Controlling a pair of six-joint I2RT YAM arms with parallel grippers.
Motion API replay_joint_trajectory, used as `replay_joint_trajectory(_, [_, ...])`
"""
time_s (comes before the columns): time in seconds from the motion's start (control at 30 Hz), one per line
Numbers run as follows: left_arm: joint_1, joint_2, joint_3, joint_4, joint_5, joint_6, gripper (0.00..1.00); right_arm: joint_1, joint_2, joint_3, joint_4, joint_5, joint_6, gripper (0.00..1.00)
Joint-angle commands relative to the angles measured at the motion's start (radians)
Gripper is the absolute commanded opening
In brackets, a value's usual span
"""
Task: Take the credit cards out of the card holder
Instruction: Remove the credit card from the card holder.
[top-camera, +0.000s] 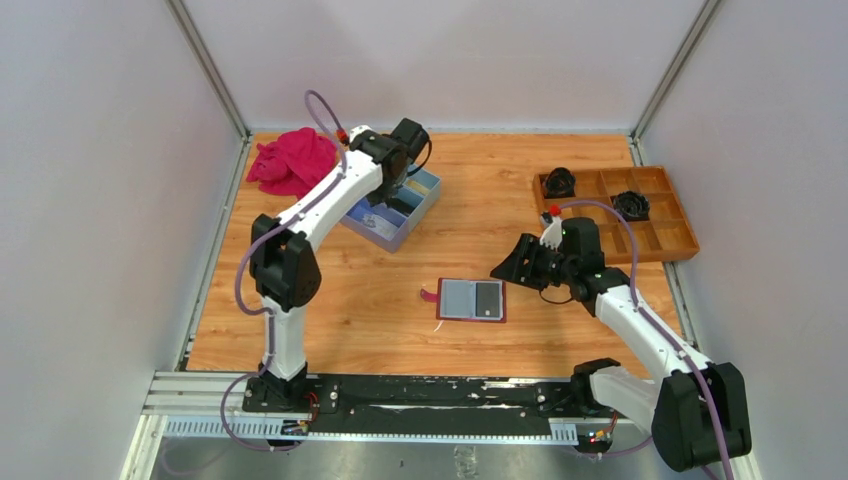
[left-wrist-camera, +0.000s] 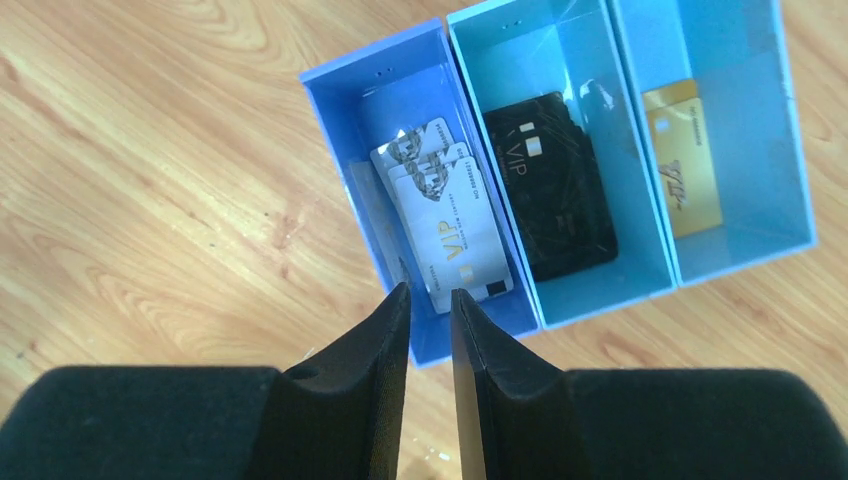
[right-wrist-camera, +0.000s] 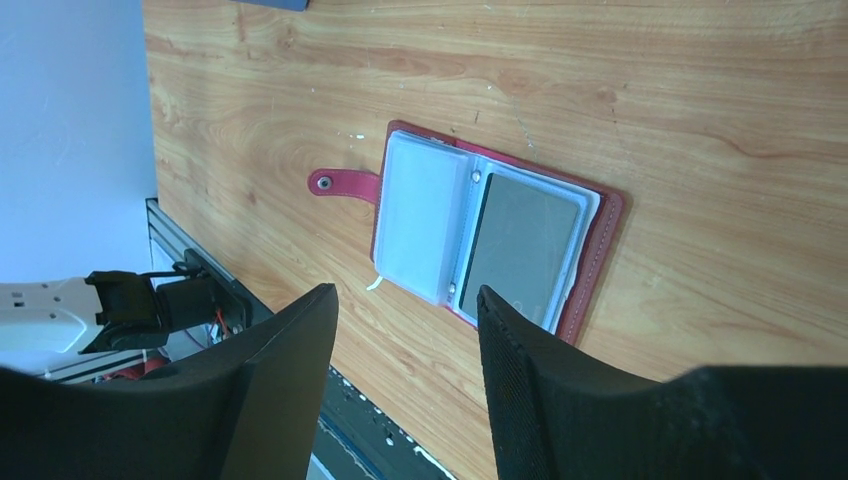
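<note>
Left pincer (left-wrist-camera: 430, 295) barely parted, empty, "VIP" cards (left-wrist-camera: 450, 220) at its 12 o'clock; right pincer (right-wrist-camera: 405, 300) wide apart, empty

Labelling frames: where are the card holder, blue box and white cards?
card holder (right-wrist-camera: 520, 245), right wrist view, its dark right pocket.
blue box (left-wrist-camera: 380, 105), left wrist view, bare floor of left compartment.
white cards (left-wrist-camera: 450, 230), left wrist view, top card's face.

The left gripper (left-wrist-camera: 430, 292) hangs with its black fingers slightly parted and empty above the near wall of a blue plastic three-compartment box (left-wrist-camera: 372, 64) on a light wooden table (left-wrist-camera: 150, 200). The box holds white credit cards (left-wrist-camera: 445, 220), black cards (left-wrist-camera: 550, 190) and gold cards (left-wrist-camera: 682, 160), each colour in a separate compartment.
</note>
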Motion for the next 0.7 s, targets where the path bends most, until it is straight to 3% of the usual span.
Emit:
replay_joint_trajectory(0.0, [-0.022, -0.095, -0.03, -0.009, -0.038, 0.131, 0.26, 0.002, 0.0, -0.015, -0.027, 0.034, -0.006, 0.58])
replay_joint_trajectory(0.17, [-0.095, -0.177, -0.101, -0.006, -0.066, 0.26, 0.26, 0.002, 0.026, -0.039, -0.015, 0.048, -0.007, 0.58])
replay_joint_trajectory(0.4, [-0.28, -0.226, -0.179, 0.008, -0.08, 0.406, 0.23, 0.008, 0.098, -0.057, 0.019, 0.048, -0.001, 0.54])
replay_joint_trajectory(0.5, [-0.338, -0.219, -0.2, 0.07, 0.029, 0.503, 0.23, 0.012, 0.129, -0.056, 0.025, 0.054, -0.003, 0.5])
replay_joint_trajectory(0.67, [-0.363, -0.283, -0.377, 0.353, 0.383, 0.613, 0.23, 0.013, 0.173, -0.071, 0.061, 0.054, 0.003, 0.47])
